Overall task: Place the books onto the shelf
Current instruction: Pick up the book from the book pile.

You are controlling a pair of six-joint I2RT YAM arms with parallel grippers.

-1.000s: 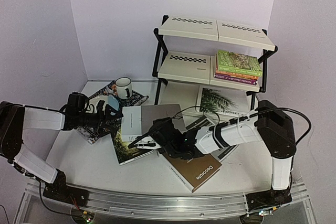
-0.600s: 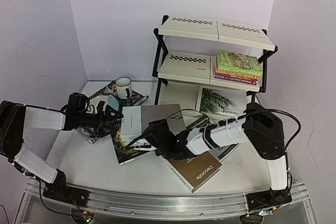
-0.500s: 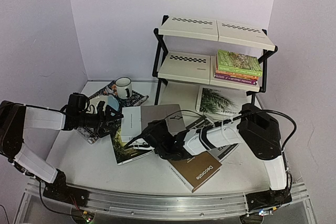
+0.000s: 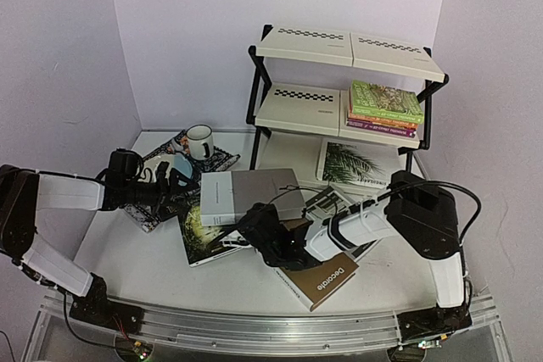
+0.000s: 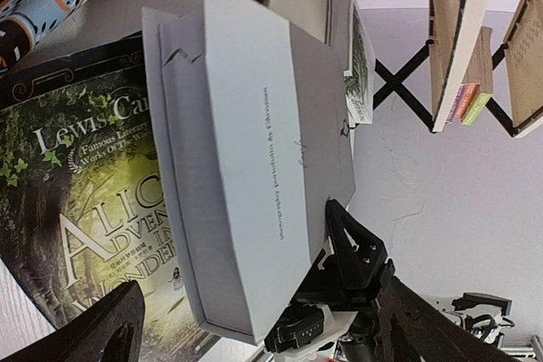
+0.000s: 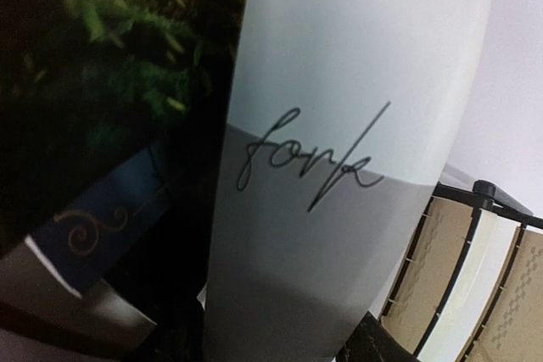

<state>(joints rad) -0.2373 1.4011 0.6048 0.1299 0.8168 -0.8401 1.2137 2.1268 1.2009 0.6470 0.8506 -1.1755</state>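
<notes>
Roughly from far to near, we list what surrounds the work.

Shelf (image 4: 293,112): black frame, cream panels with checkered strips, at the far right of the tabletop (image 4: 144,273). On the right of its middle tier we count a stack of books (image 4: 383,108), a green one on top, orange and purple beneath. Under that tier lies a palm-leaf book (image 4: 361,164), flat.

Far left: a white mug (image 4: 200,141) on a patterned placemat (image 4: 157,154).

Middle of the tabletop: a dark green Alice book (image 4: 202,242), flat, with the grey-white book (image 4: 250,194) lying across its far part.

Near right: a brown "Decorate" book (image 4: 324,275), partly under the right arm. Beside it is a black-and-white book (image 4: 329,201) that the arm also crosses.

The grey-white book is a thick slab, white on its left part and grey on its right. It has fine print on the white part of its cover and a thin handwritten word across the colour break, which the right wrist view shows close up. It sits left of the shelf and nearer than it, not on it.

Left tool (image 4: 185,186): at the book's left end, fingers spread wide, nothing between them.

Right tool (image 4: 254,225): close against the book's near edge, over the Alice book. One black finger (image 5: 352,247) shows against that edge in the left wrist view. We cannot tell whether the tool is clamped on the book or only touching it.
</notes>
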